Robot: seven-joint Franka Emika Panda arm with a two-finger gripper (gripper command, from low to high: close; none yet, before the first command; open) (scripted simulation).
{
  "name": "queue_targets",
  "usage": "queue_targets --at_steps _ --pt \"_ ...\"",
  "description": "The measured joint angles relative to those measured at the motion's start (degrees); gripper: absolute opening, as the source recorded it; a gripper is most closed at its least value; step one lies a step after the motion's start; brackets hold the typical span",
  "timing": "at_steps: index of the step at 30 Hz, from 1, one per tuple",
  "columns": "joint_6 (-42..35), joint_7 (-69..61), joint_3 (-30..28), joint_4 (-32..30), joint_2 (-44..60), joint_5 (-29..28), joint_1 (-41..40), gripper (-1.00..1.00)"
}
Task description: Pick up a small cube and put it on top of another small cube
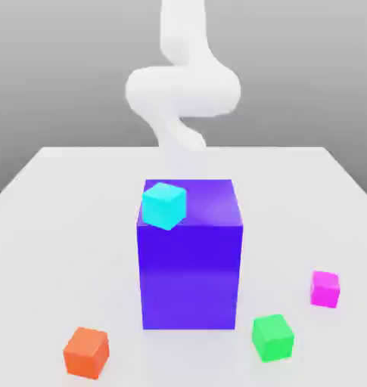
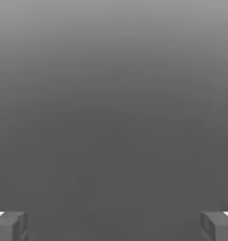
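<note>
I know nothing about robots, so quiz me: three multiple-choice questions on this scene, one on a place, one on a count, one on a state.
1. Where is the cyan cube?
A. on the table
B. on the big blue block
C. in the tool

2. How many small cubes rest on the table?
A. one
B. three
C. five

3. The tool is:
A. open, holding nothing
B. shut on a cube
C. shut, empty

Answers:
1 B: the cyan cube sits atop the big blue block.
2 B: orange cube, green cube, magenta cube.
3 A: the tool has fingers wide apart, nothing between.
</note>
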Motion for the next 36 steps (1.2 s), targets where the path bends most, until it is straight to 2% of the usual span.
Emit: queue_targets --at_steps 10,16,22,28,29,36 --pt "12.00 -15.32 4.40 -9.37 21.09 2.10 13.04 0.00" --pt "19.11 -22.91 8.59 -14.90 33.54 1.36 19.22 0.00" --pt "26.27 -26.43 11.21 -20.09 46.22 -4.60 25.93 0.00" --pt "35.76 -22.21 5.07 -18.52 58.72 -11.61 31.20 0.00" --pt "36.79 -21.85 4.28 -18.27 60.01 -12.05 31.90 -1.00" --pt "36.69 -21.76 4.28 -18.28 59.95 -12.16 31.90 -1.00"
